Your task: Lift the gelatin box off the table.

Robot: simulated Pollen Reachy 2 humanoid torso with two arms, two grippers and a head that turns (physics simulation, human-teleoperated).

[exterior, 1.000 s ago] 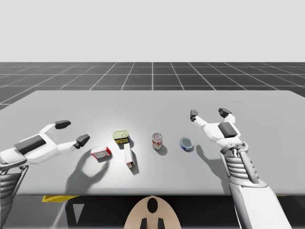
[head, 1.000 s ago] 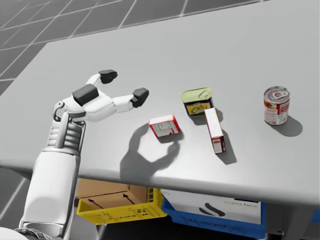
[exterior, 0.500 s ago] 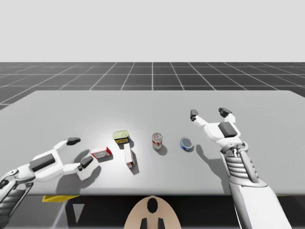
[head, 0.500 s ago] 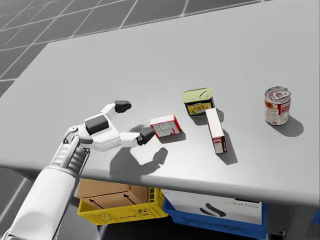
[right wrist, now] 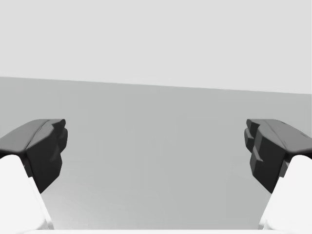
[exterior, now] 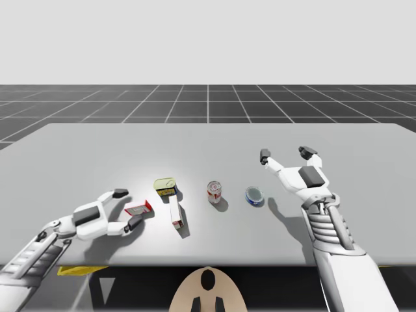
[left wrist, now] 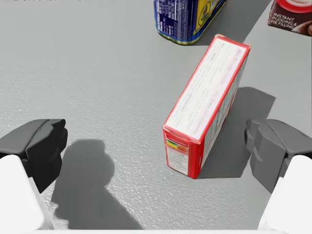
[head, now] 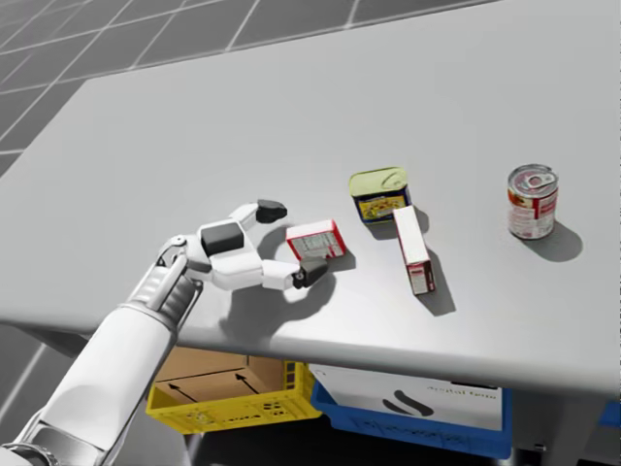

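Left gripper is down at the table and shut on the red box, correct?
Not shut. The left gripper is down at the table but open: the left wrist view shows the red box lying between its fingers with a gap on each side, neither finger touching it.

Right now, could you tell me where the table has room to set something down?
Bare: the table behind the red can and blue tin. Crowded: around the red box, between my left gripper, yellow tin and white box.
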